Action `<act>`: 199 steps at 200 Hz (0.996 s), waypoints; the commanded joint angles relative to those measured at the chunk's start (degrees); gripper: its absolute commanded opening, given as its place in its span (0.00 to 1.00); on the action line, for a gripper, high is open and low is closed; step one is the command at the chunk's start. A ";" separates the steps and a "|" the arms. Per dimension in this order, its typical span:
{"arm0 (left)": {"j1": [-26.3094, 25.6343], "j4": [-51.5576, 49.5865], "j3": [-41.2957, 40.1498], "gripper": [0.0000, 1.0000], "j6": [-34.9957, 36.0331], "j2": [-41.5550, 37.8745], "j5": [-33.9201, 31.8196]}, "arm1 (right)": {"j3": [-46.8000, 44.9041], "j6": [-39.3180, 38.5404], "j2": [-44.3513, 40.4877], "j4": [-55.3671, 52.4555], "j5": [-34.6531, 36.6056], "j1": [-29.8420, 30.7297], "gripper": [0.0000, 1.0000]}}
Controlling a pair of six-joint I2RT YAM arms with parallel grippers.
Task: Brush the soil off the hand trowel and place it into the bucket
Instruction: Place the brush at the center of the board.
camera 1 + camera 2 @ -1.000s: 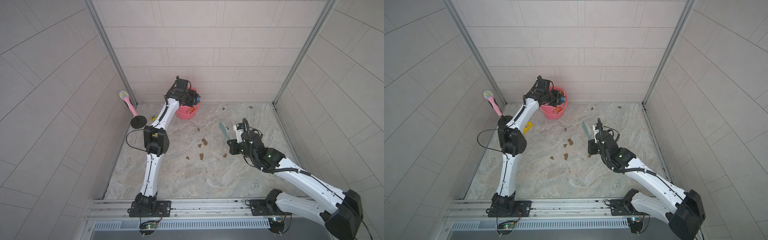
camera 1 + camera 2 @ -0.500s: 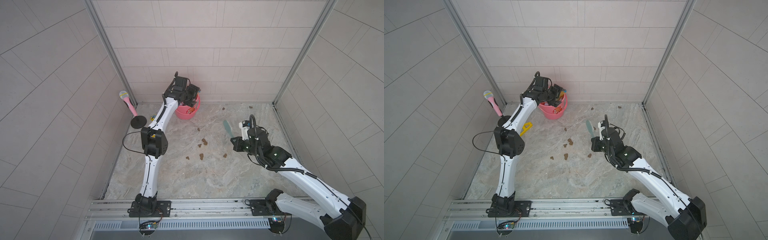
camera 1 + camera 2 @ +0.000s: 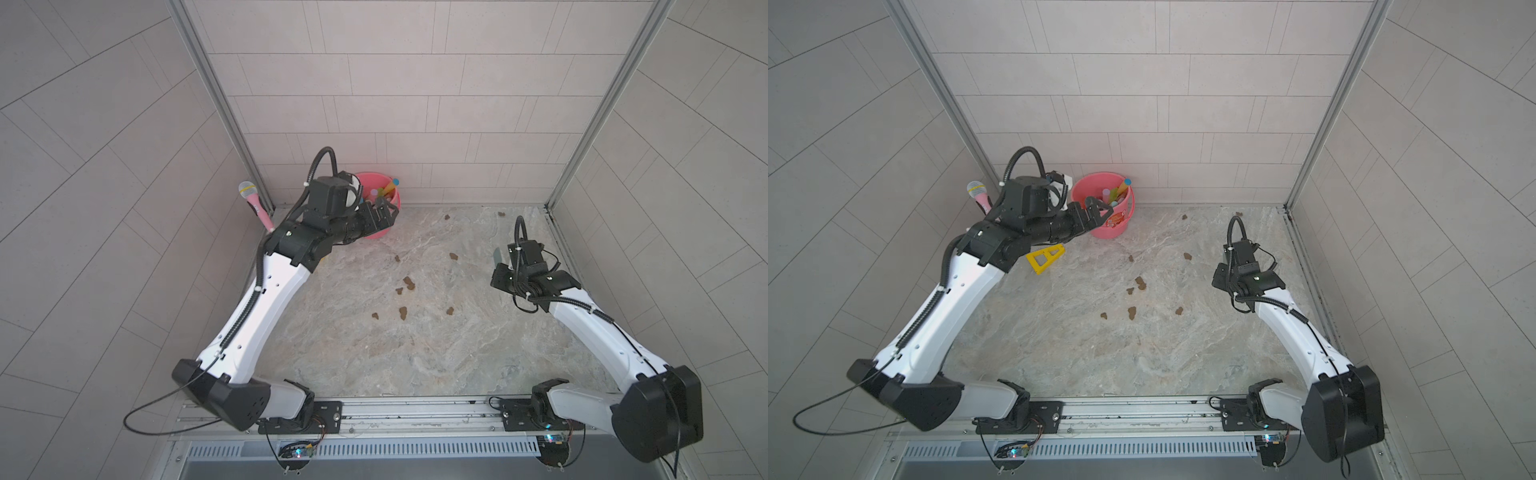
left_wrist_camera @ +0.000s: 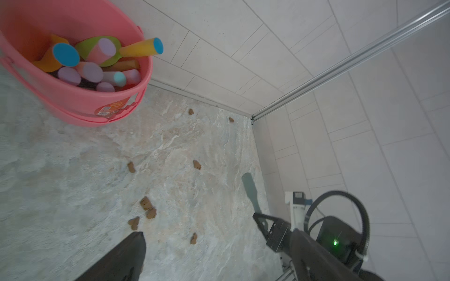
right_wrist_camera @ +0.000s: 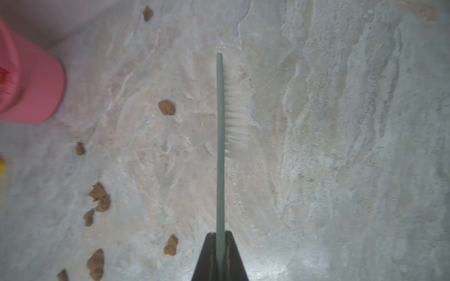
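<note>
Marble surface [image 3: 415, 353] strewn with soil [image 3: 409, 283]; left claw [image 3: 388, 210] gaping by eleven-o'clock bucket [image 3: 1102, 232], trowel [image 4: 140, 48] inside; right claw [image 5: 220, 234] clamping brush [image 5: 220, 146]; looks unfinished.

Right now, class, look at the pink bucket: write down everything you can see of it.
The bucket is a round coral-pink pail, plastic by its look, standing upright on the stone-patterned tabletop close to the back wall. Its thin pink handle lies folded down along its side, by a red-orange sticker. Several toy tools stand inside, handles up: orange, green and lilac, some blue-capped. The open left hand hangs beside its rim, holding nothing.
</note>
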 commanded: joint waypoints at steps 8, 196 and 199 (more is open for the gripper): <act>-0.20 -1.93 -11.99 1.00 14.73 -8.41 1.35 | 4.98 -7.78 7.09 -4.24 14.03 -0.01 0.00; -0.20 4.14 -38.65 1.00 14.33 -28.12 -9.50 | 24.92 -14.99 41.57 -11.05 21.31 4.65 0.54; -0.22 4.48 -38.89 1.00 14.09 -28.11 -9.76 | 24.44 -14.98 40.81 -10.60 21.05 4.64 0.55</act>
